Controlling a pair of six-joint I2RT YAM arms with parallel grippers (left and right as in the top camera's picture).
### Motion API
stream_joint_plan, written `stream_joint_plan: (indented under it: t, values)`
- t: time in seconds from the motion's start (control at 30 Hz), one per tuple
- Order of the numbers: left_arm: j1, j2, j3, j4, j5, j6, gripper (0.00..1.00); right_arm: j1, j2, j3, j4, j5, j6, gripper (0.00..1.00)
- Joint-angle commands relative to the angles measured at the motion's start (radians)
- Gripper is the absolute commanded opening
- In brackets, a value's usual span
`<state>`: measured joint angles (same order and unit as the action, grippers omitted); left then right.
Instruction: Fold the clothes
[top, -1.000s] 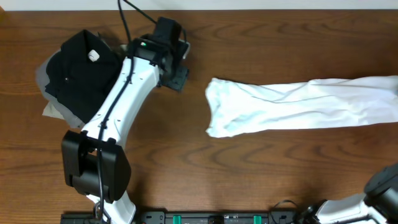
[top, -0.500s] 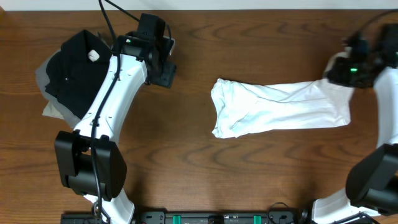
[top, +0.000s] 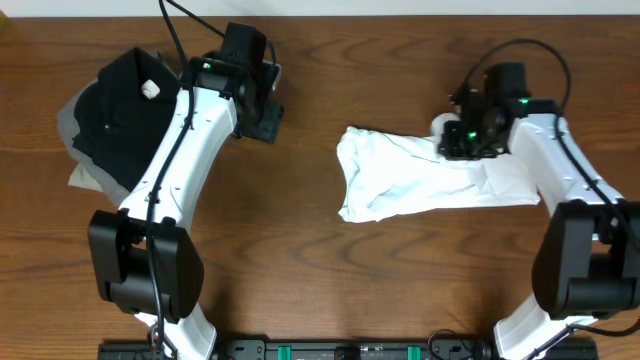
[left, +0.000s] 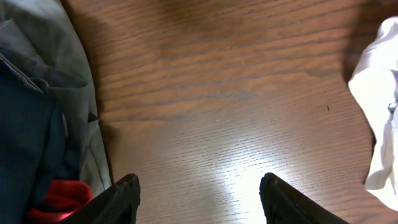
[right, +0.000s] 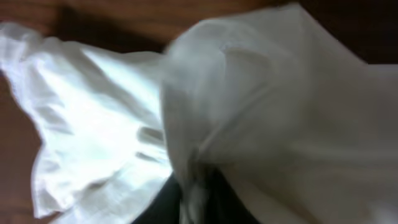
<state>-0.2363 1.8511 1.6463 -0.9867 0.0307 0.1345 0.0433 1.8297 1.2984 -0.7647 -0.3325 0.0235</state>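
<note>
The white T-shirt (top: 400, 178) lies crumpled as a long band across the middle right of the table. Its print is hidden. My right gripper (top: 462, 138) is opening to let go of the shirt's right end, folded back over the band. In the right wrist view the white cloth (right: 261, 118) fills the frame and is being let go. My left gripper (top: 262, 118) is open and empty over bare wood, apart from the shirt. In the left wrist view its fingers (left: 199, 199) are spread wide, and the shirt's edge (left: 379, 118) shows at the right.
A black folded garment (top: 120, 110) with a white tag lies on a grey garment (top: 75, 140) at the far left. It shows beside the left fingers in the left wrist view (left: 31, 124), with something red (left: 59, 198) by it.
My right gripper has carried the shirt's right end leftward over the band, so the shirt is shorter. The left arm has stayed still over the last half second.
</note>
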Motion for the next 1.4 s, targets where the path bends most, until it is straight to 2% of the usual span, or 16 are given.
stream_joint_plan:
  t: [0.0,0.13,0.27,0.37,0.53,0.83,0.93,1.03,1.13,1.27,1.37]
  values:
    - [0.003,-0.009,0.006,-0.002,0.003,-0.006,0.63,0.045,-0.008,0.011,0.011,-0.089,-0.032,0.27]
    - [0.003,-0.009,0.006,-0.001,0.003,-0.005,0.64,0.032,-0.037,0.034,0.010,-0.188,-0.108,0.34]
    - [0.003,-0.009,0.006,0.006,0.005,-0.008,0.63,-0.028,-0.071,0.036,-0.001,-0.059,-0.079,0.33]
    - [0.003,-0.009,0.006,0.005,0.028,-0.018,0.64,-0.091,-0.068,0.034,-0.009,0.055,0.019,0.24]
    - [0.003,-0.009,0.006,0.005,0.133,-0.050,0.64,-0.134,-0.026,0.020,-0.011,0.032,0.029,0.07]
    - [0.003,0.000,-0.037,0.006,0.302,-0.187,0.65,-0.023,0.120,-0.052,0.087,-0.102,0.074,0.14]
    - [0.001,0.013,-0.079,0.024,0.372,-0.209,0.69,0.019,0.130,-0.051,0.138,-0.211,0.010,0.17]
    - [-0.008,0.018,-0.156,0.109,0.463,-0.273,0.72,0.036,0.105,-0.031,0.176,-0.357,-0.079,0.20]
    - [-0.033,0.018,-0.240,0.256,0.567,-0.335,0.76,0.031,0.063,0.000,0.165,-0.360,-0.080,0.25]
    - [-0.087,0.019,-0.322,0.397,0.587,-0.408,0.82,0.006,-0.022,0.011,0.151,-0.335,-0.080,0.29]
    - [-0.140,0.027,-0.362,0.476,0.586,-0.445,0.82,-0.022,-0.087,0.011,0.135,-0.307,-0.079,0.32]
